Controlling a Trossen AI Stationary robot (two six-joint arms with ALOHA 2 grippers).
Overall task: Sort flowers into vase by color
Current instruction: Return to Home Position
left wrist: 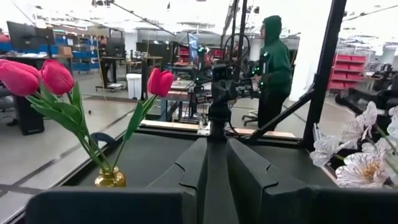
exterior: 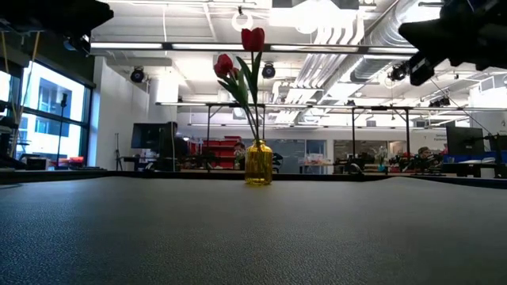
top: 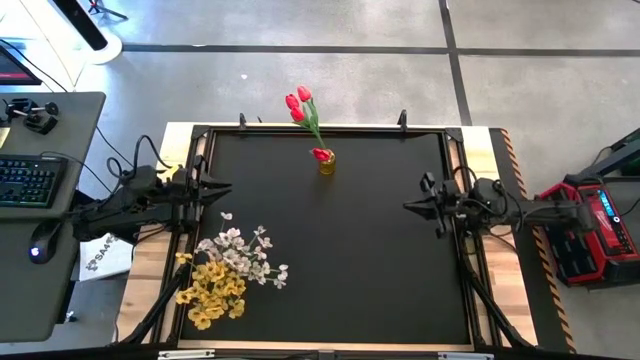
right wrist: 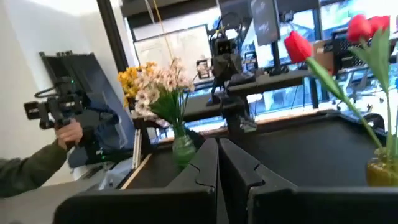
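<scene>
Left gripper, fingers slightly apart, and right gripper, fingers pressed together, sit at the black-topped table's side edges. Green-stemmed artificial red tulips: probably light and floppy, best pinched mid-stem.

Tulips in vase: farther back, between both jaws | blossom bunch: nearer, just beside left gripper jaws, well apart from right gripper
</scene>
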